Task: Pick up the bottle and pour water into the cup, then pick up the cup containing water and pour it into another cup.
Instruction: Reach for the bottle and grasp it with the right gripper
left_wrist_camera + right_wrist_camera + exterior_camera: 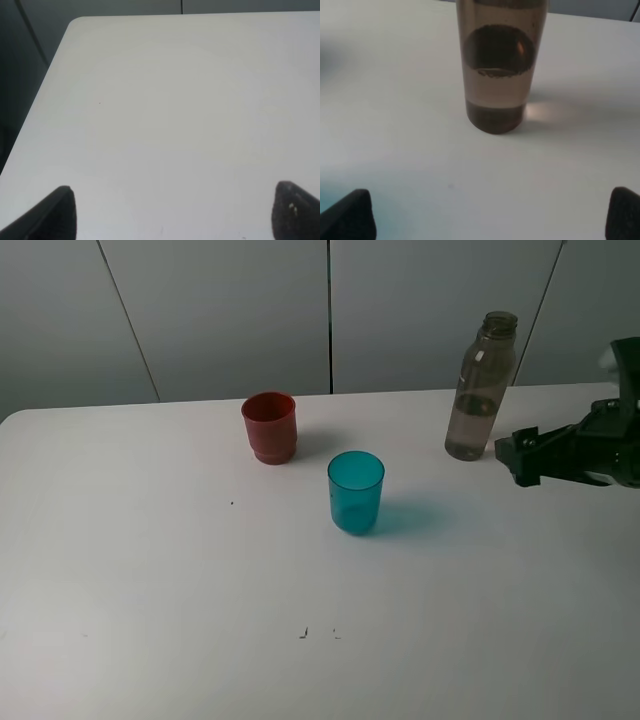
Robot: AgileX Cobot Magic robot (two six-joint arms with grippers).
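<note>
The smoky grey-brown bottle [482, 390] stands upright at the back right of the white table [150, 590], uncapped, with some water in its lower part. The teal translucent cup [355, 492] stands near the middle. The red cup [269, 427] stands behind it to the left. My right gripper [519, 458] is open and empty, just right of the bottle's base and pointing at it. In the right wrist view the bottle [497, 65] stands ahead of the gripper [487, 215], centred between the spread fingertips [350, 215]. My left gripper [172, 215] is open over bare table.
A grey panelled wall [330, 310] runs behind the table's far edge. A few small dark specks [303, 633] mark the tabletop near the front. The table's left corner [75, 22] shows in the left wrist view.
</note>
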